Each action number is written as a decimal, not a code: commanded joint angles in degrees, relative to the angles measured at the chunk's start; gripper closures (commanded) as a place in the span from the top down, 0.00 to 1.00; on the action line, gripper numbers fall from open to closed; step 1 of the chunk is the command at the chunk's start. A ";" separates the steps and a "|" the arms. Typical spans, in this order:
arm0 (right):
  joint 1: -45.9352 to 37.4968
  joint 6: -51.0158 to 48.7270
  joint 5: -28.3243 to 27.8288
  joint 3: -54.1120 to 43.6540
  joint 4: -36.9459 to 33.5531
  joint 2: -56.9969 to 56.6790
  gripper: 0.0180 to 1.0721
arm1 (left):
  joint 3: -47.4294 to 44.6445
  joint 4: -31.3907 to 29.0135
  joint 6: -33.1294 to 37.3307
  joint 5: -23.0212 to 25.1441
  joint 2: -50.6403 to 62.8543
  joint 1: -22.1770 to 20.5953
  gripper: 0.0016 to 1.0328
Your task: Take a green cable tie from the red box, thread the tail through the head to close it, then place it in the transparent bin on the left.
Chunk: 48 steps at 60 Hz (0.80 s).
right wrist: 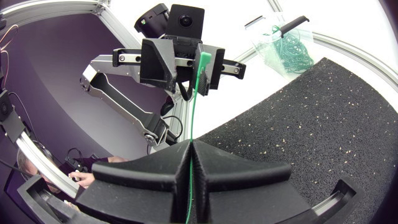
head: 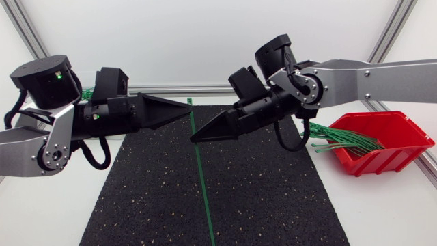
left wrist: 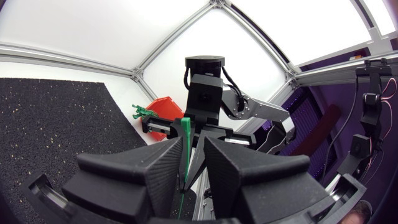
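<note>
A green cable tie (head: 203, 184) hangs upright over the mat, its tail reaching the front edge. My right gripper (head: 194, 139) is shut on it below the head; in the right wrist view the strip (right wrist: 195, 106) rises from its closed fingers (right wrist: 191, 146). My left gripper (head: 190, 106) sits at the tie's head end. In the left wrist view the tie (left wrist: 185, 134) stands in the narrow gap of that gripper (left wrist: 194, 146), close to one finger, with a gap to the other. The red box (head: 403, 147) at the right holds more green ties (head: 348, 139).
A black mat (head: 273, 198) covers the middle of the white table. The transparent bin (right wrist: 283, 43) with several green ties inside stands at the far left, behind my left arm. In the left wrist view the red box (left wrist: 163, 109) shows beyond my right arm.
</note>
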 commanded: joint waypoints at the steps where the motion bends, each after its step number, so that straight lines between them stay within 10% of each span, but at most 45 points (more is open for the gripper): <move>1: 0.71 1.18 -0.40 -0.69 0.66 1.21 0.05 | 0.97 1.14 -1.38 0.12 0.15 -0.05 0.23; 48: 2.03 1.00 0.92 -1.13 0.75 1.21 0.05 | 0.62 1.23 -1.38 0.12 0.24 -0.58 0.04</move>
